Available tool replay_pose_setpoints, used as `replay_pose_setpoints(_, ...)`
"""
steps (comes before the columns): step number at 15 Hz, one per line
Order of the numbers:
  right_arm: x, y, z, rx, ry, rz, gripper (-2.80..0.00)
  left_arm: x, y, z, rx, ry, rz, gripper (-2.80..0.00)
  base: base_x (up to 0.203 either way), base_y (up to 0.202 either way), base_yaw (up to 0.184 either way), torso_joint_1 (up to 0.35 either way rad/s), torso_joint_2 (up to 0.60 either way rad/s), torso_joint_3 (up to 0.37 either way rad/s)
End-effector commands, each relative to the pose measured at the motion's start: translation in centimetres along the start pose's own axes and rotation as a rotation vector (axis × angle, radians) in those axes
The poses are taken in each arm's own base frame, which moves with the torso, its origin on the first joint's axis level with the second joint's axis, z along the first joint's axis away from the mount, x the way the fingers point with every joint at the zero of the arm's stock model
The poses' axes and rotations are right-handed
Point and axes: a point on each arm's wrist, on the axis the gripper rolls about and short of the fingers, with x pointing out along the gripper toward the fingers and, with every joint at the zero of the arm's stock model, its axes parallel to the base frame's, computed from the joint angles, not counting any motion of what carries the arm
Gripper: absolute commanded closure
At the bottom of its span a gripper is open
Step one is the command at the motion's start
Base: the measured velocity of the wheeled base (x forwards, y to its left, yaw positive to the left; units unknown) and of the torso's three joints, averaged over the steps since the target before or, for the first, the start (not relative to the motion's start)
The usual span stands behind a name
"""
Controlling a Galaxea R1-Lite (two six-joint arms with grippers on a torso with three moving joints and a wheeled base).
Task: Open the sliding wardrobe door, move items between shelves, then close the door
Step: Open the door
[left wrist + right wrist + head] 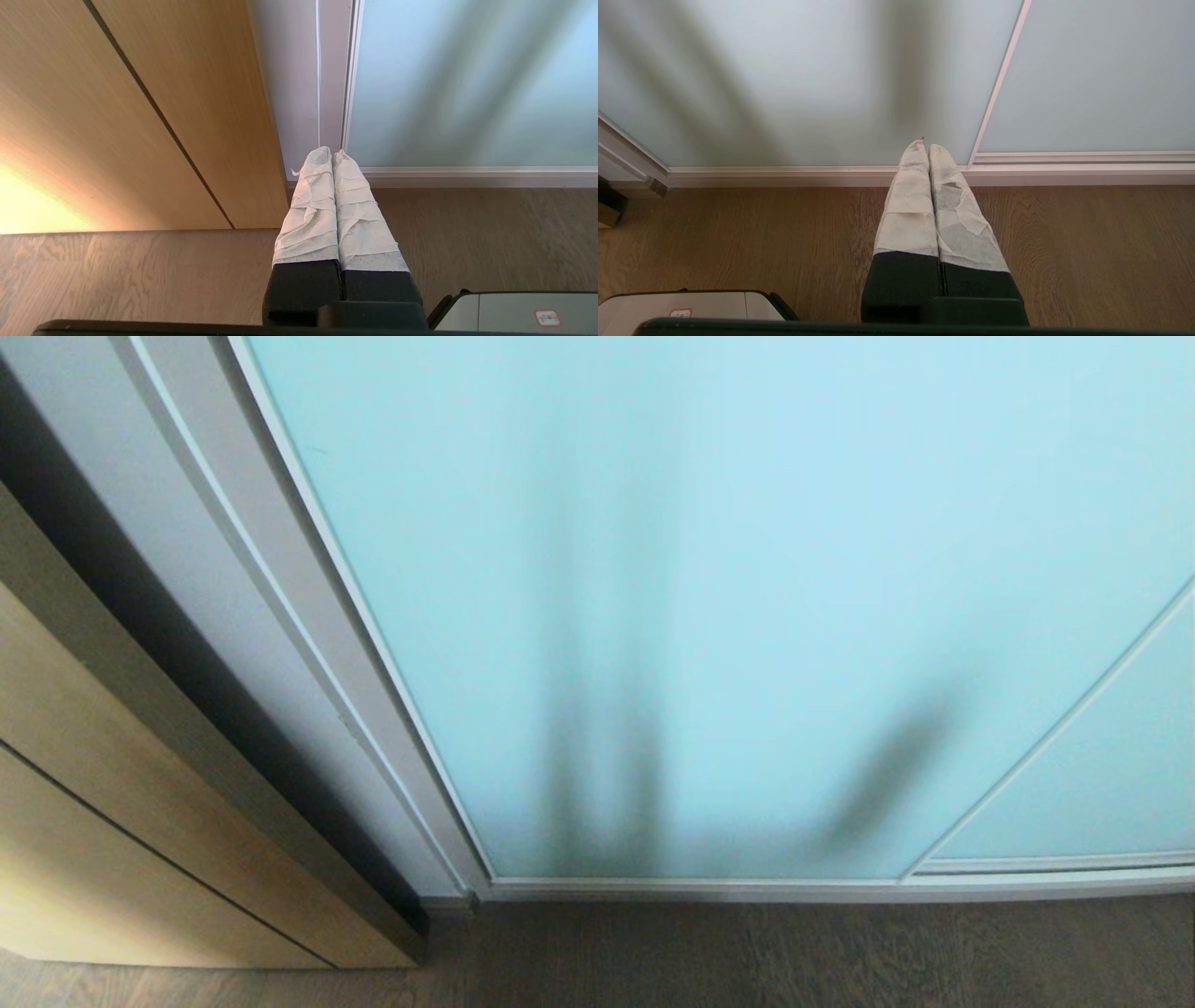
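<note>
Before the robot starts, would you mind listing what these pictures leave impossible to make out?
- Shelves and items: hidden in every view behind the closed, frosted sliding wardrobe door; only dark streaks show on the glass.
- Door's top and any handle: cut off by the head view's edges.
- Second glass panel: mostly cut off at the right edge.
- Both arms: outside the head view; the left gripper and right gripper appear only in their wrist views.
</note>
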Motion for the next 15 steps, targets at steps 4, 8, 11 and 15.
replay_pose_setpoints(4, 0.00, 0.00, 0.00, 0.000, 0.000, 0.000, 0.00, 0.01, 0.00, 0.00, 0.000, 0.003, 0.000, 0.00, 0.000, 0.000, 0.000, 0.000, 0.00, 0.000)
replay_pose_setpoints(8, 0.00, 0.00, 0.00, 0.000, 0.000, 0.000, 0.00, 0.01, 0.00, 0.00, 0.001, 0.003, 0.000, 0.00, 0.000, 0.000, 0.000, 0.000, 0.00, 0.000)
replay_pose_setpoints(11, 0.00, 0.00, 0.00, 0.000, 0.000, 0.000, 0.00, 0.01, 0.00, 0.00, 0.001, 0.003, 0.000, 0.00, 0.000, 0.000, 0.000, 0.000, 0.00, 0.000)
replay_pose_setpoints(15, 0.01, 0.00, 0.02, 0.000, 0.002, -0.001, 0.00, 0.01, 0.00, 0.00, 0.001, 0.003, 0.000, 0.00, 0.000, 0.000, 0.000, 0.000, 0.00, 0.000)
